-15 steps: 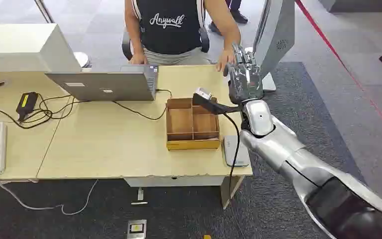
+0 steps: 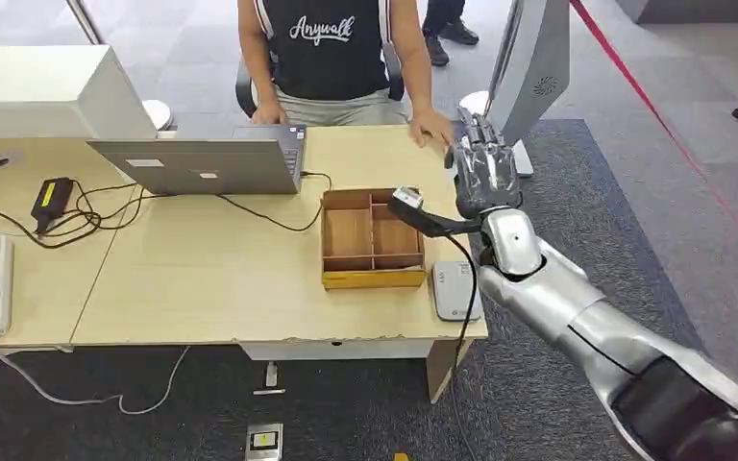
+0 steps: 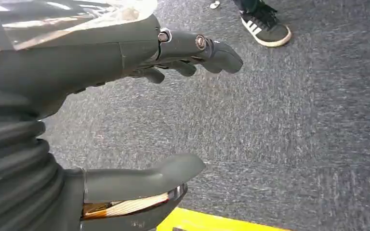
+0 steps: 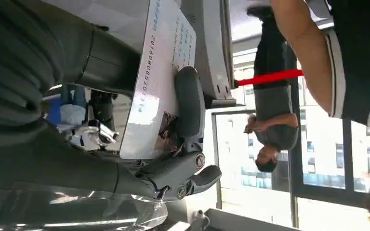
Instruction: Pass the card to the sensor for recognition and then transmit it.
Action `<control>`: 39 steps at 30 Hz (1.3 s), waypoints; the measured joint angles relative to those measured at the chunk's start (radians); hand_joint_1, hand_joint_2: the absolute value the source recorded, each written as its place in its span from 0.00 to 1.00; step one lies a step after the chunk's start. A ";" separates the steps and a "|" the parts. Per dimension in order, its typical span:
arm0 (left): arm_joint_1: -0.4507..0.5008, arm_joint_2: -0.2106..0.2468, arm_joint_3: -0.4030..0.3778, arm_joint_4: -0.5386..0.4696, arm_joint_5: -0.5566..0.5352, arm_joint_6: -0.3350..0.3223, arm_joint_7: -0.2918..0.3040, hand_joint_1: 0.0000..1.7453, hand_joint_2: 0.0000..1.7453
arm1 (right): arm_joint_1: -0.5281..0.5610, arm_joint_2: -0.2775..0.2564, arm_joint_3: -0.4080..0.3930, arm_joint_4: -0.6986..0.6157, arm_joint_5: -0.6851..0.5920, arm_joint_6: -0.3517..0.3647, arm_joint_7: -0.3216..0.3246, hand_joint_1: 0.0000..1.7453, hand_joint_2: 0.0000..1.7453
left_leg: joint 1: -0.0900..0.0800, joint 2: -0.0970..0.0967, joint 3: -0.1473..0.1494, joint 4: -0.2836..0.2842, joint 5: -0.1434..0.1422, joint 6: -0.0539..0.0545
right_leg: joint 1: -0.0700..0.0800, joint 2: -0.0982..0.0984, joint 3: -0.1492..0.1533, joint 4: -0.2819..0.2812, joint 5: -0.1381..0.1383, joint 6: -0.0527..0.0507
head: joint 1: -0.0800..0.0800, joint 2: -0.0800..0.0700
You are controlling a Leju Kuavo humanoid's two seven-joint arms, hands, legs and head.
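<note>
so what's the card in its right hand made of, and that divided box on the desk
The card looks like glossy white plastic: it stays flat and stiff under a bent finger of the right hand, with printed digits and a sheen on its face. The divided box looks like plain brown cardboard or thin wood, matte, with thin partitions; the head view leaves it open.

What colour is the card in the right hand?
White card with dark printed text, clearest in the right wrist view.
</note>
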 joint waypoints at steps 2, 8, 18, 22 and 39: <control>0.000 0.000 0.000 0.000 0.002 0.000 0.004 0.00 1.00 | 0.024 -0.021 0.000 -0.022 -0.013 0.001 0.008 1.00 1.00 | 0.000 0.000 0.000 0.000 0.000 0.000 | 0.000 0.000 0.000 0.000 0.000 0.000 | 0.000 0.000; 0.001 0.000 0.000 0.000 0.004 0.002 0.003 0.00 1.00 | 0.086 -0.058 -0.003 -0.055 -0.049 -0.003 0.007 1.00 1.00 | 0.000 0.000 0.000 0.000 0.000 0.000 | 0.000 0.000 0.000 0.000 0.000 0.000 | 0.000 0.000; 0.001 0.000 0.001 0.000 0.010 0.003 0.007 0.00 1.00 | 0.135 -0.076 -0.006 -0.069 -0.079 0.006 -0.033 1.00 1.00 | 0.000 0.000 0.000 0.000 0.000 0.000 | 0.000 0.000 0.000 0.000 0.000 0.000 | 0.000 0.000; 0.000 0.000 0.001 0.000 0.012 0.005 0.007 0.00 1.00 | 0.142 -0.069 -0.005 -0.063 -0.093 0.010 -0.061 1.00 1.00 | 0.000 0.000 0.000 0.000 0.000 0.000 | 0.000 0.000 0.000 0.000 0.000 0.000 | 0.000 0.000; -0.001 0.000 0.008 0.000 0.011 0.007 0.007 0.00 1.00 | 0.157 -0.029 0.025 -0.013 -0.143 0.089 -0.098 1.00 1.00 | 0.000 0.000 0.000 0.000 0.000 0.000 | 0.000 0.000 0.000 0.000 0.000 0.000 | 0.000 0.000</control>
